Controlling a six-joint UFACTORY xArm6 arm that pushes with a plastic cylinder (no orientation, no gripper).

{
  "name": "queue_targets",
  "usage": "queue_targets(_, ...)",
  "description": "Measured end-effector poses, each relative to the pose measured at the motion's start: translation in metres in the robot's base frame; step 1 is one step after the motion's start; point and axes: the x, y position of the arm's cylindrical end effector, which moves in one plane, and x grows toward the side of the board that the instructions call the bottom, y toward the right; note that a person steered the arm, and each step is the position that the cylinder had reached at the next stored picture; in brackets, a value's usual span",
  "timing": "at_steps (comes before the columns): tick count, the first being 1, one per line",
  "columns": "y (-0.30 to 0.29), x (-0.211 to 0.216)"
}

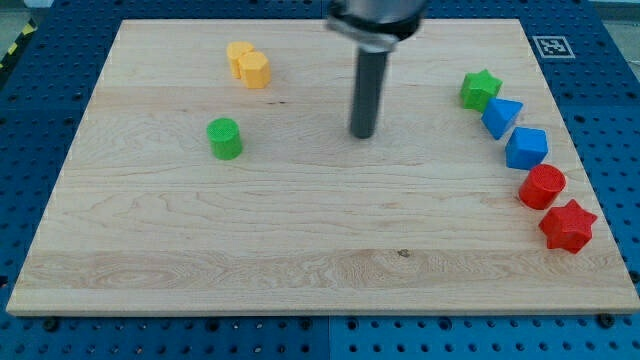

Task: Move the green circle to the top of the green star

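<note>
The green circle is a short green cylinder on the wooden board's left half. The green star lies near the board's right edge, toward the view's top. My tip is the lower end of a dark rod near the board's middle. It stands well to the right of the green circle, at about the same height in the view, and apart from it. It is to the left of and a little below the green star, touching no block.
A yellow block lies above the green circle. Below the green star, a curved row runs down the right edge: blue triangle, blue block, red circle, red star. The board sits on a blue pegboard.
</note>
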Motion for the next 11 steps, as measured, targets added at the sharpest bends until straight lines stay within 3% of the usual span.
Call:
queue_targets(1,-0.04,0.0)
queue_targets(2,-0.034,0.022)
queue_targets(3,-0.036,0.061)
queue_targets(4,-0.082,0.096)
queue_targets(5,-0.148,0.085)
queue_targets(6,-0.16,0.024)
queue_targets(8,-0.16,0.021)
queue_targets(11,-0.06,-0.051)
